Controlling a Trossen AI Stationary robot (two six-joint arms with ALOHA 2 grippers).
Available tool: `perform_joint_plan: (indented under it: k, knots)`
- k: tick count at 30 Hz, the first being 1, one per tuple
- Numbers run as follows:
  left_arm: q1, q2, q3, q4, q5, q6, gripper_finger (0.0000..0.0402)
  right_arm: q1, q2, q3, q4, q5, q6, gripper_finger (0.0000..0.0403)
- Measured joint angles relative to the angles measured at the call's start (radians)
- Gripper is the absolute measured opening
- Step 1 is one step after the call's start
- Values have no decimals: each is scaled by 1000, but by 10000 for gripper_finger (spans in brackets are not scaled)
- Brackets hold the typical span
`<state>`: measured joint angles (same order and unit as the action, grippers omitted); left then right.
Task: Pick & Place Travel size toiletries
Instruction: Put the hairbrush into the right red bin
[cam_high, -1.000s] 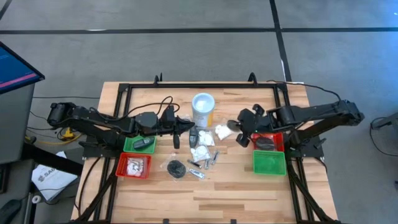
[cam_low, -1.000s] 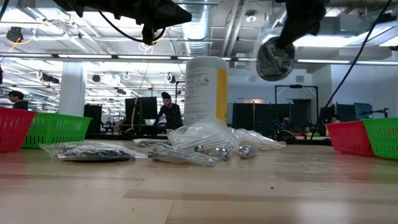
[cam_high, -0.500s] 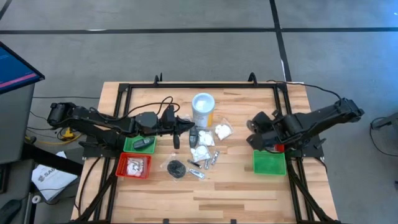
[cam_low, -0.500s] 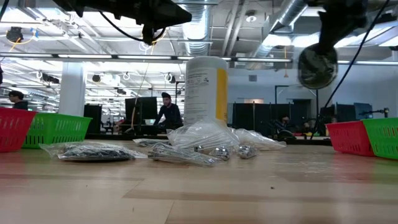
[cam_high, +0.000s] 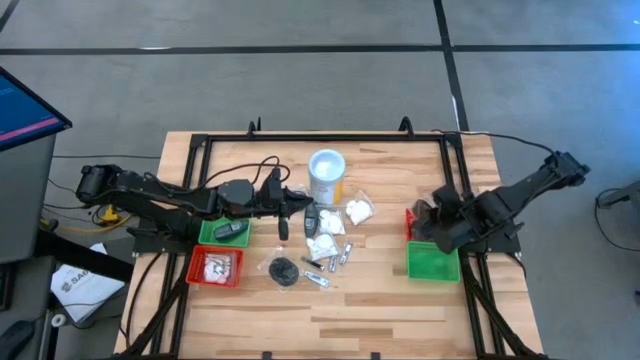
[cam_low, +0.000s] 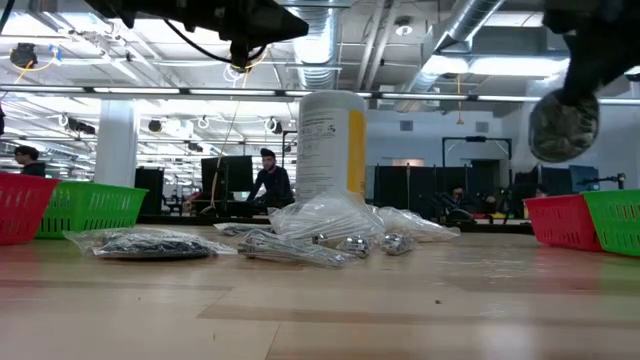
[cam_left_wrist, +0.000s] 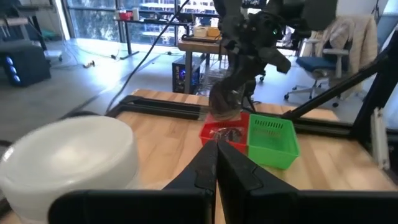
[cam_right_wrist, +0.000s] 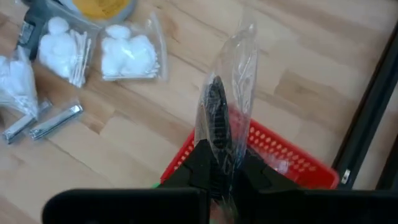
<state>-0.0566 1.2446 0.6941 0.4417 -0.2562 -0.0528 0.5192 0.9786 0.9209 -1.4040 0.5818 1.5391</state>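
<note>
Clear-bagged black pot (cam_right_wrist: 219, 127) pinched in my right claw (cam_right_wrist: 219, 163), red tray (cam_right_wrist: 273, 158) right below; slick plastic could slip. Left claw (cam_left_wrist: 216, 163) closed, empty.

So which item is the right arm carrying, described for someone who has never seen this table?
Start at the red tray and green tray on the table's right side. The right tool hangs above the red one, shut on a clear bag holding a dark piece. It alone is off the table.
</note>
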Motion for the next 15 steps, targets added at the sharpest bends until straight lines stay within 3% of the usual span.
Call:
perform_joint_plan:
  k: [15]
  knots:
    - [0, 0, -12, 0, -1, 81, 0, 90, -58, -112, -8, -60, 239, 19]
